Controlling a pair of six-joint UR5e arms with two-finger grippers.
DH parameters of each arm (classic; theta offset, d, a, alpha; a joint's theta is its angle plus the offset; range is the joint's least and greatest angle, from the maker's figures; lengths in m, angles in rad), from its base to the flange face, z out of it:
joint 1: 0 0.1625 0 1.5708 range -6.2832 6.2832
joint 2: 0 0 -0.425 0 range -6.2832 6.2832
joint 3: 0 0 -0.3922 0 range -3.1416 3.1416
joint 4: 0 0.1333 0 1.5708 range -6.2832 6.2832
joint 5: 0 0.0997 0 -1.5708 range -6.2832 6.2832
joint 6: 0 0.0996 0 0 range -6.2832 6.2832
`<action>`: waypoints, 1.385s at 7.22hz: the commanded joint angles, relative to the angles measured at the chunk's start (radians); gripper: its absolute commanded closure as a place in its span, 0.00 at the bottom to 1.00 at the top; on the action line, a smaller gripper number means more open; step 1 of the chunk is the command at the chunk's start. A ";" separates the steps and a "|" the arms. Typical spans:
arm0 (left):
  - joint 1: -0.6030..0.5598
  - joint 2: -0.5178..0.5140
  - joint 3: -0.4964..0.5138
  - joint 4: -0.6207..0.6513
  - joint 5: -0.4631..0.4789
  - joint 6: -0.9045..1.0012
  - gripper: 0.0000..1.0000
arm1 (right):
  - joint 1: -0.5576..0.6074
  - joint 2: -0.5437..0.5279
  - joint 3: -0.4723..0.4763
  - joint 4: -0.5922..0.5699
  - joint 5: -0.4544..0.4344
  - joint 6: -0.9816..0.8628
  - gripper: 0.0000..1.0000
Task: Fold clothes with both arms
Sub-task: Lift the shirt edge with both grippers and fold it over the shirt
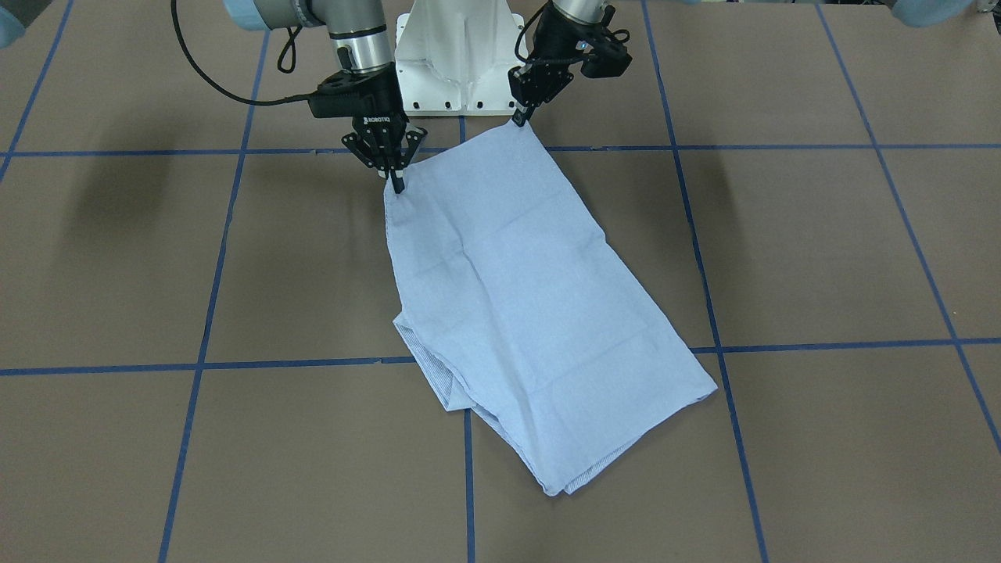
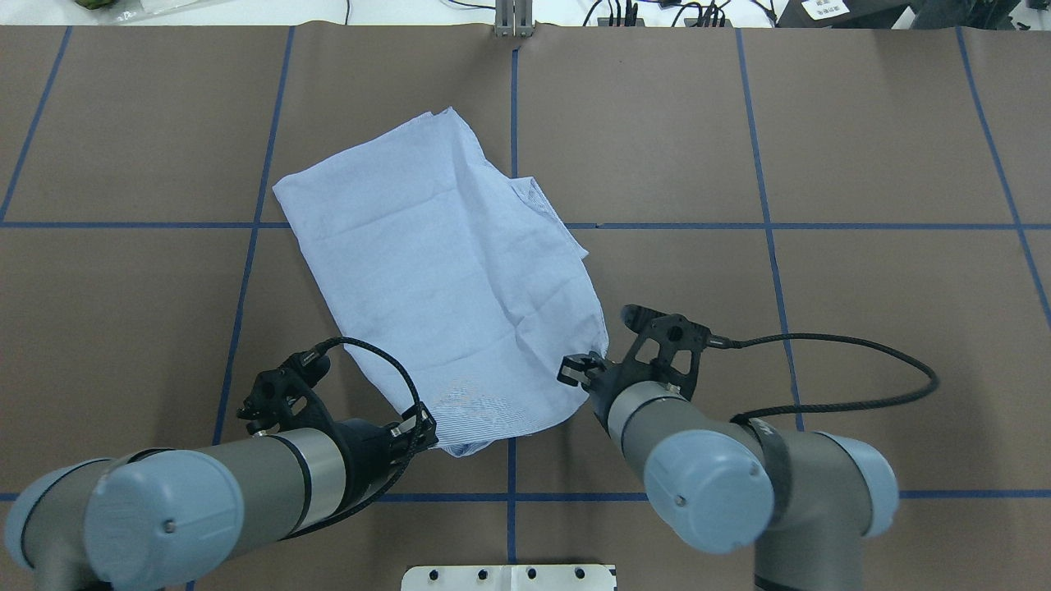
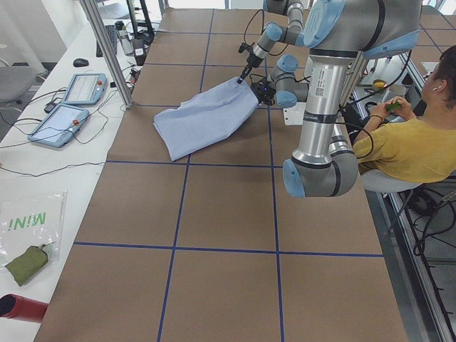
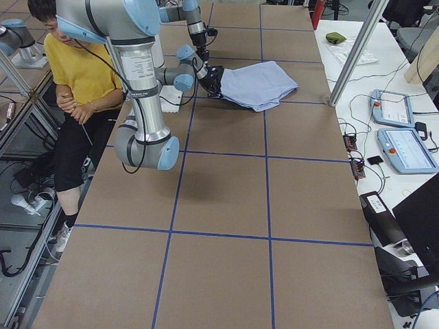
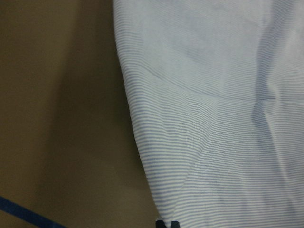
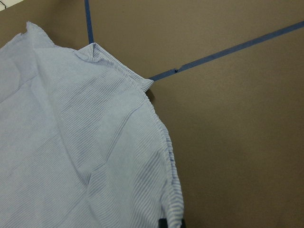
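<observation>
Before the white pedestal [image 1: 460,62], on the brown desk [image 1: 821,250]: one shirt [image 1: 516,297], light blue with fine white stripes. It is folded into a rough oblong, smooth side up, with no collar or buttons showing. Its short near edge lies just in front of the pedestal. Its length runs away from the pedestal at a slant, towards the robot's left. Layered edges show along the side on the robot's right and at the far corner.

Left end effector [image 1: 520,119]: just in front of the pedestal, on the robot's left of it. The jaws are closed to a pinch on one near corner of the shirt.

Right end effector [image 1: 396,184]: a little further out from the pedestal, on the robot's right of it. The jaws are likewise pinched together on the other near corner. Its wrist view shows dark fingertips [image 6: 164,223] meeting at the hem.

Blue tape lines [image 1: 782,146]: a grid over the desk, two lines passing under the shirt.

Person [image 3: 420,142]: seated behind the pedestal, in a yellow top.
</observation>
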 commanded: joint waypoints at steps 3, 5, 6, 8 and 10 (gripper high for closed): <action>-0.006 0.006 -0.107 0.044 -0.039 0.027 1.00 | -0.257 -0.085 0.206 -0.078 -0.204 0.007 1.00; -0.034 0.000 -0.145 0.125 -0.089 0.090 1.00 | -0.203 0.096 0.202 -0.241 -0.186 -0.002 1.00; -0.084 0.000 -0.142 0.135 -0.106 0.150 1.00 | -0.098 0.157 0.184 -0.296 -0.084 -0.006 1.00; -0.208 -0.006 -0.133 0.136 -0.143 0.275 1.00 | 0.050 0.245 0.082 -0.285 -0.034 -0.083 1.00; -0.365 -0.009 -0.084 0.136 -0.226 0.366 1.00 | 0.168 0.384 -0.082 -0.285 0.046 -0.129 1.00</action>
